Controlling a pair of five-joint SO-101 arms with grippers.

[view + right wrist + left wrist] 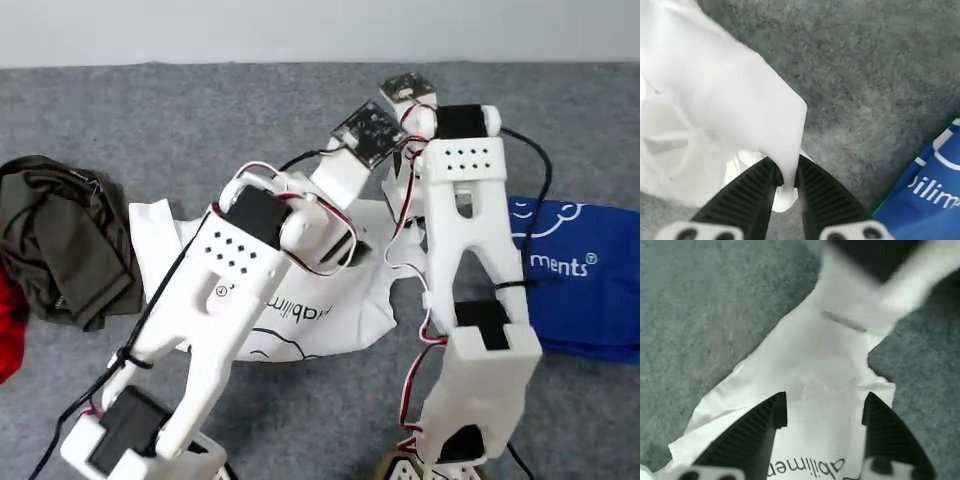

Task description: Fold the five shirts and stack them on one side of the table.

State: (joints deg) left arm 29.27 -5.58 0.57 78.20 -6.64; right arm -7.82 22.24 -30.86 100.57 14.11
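A white shirt (300, 322) with dark print lies crumpled at the table's middle, under both arms. My right gripper (787, 186) is shut on a lifted fold of the white shirt (730, 100), which hangs from its jaws above the grey table. My left gripper (822, 415) is open just above the white shirt (815, 370), one finger on each side of a flat printed part. A blue shirt (575, 275) lies at the right, also seen beside my right gripper (935, 195). An olive shirt (65, 240) is bunched at the left, with a red shirt (8, 330) at the edge.
The table is covered in grey carpet-like cloth (200, 110). The back strip and the front middle are bare. The right arm (875, 285) hangs close over the white shirt, beyond my left gripper.
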